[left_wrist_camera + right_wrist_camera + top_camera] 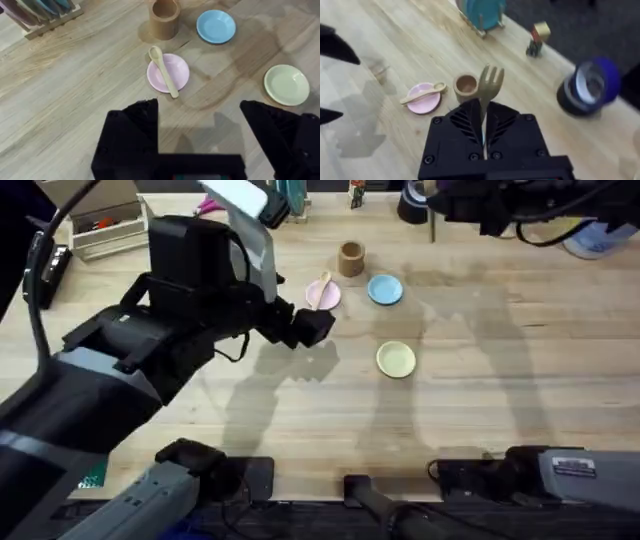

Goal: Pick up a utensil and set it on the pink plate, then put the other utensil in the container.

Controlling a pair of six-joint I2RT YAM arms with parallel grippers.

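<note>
Gripping the fork (490,85) by its handle, the right gripper (483,120) hangs above the container (466,85). The left gripper (199,115) gapes wide, the spoon (163,71) lying across the pink plate (176,70) just beyond its fingers.

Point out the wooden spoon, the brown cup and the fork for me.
Pale wooden spoon (164,73), left wrist view, mid-handle.
Brown cylindrical cup (164,20), left wrist view, outer wall.
Pale wooden fork (490,85), right wrist view, head below the tines.

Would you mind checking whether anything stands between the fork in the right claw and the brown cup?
Nothing visible does. The right claw grips the fork, and the cup stands open and empty just beyond it; the spoon lies aside on the pink plate.
</note>
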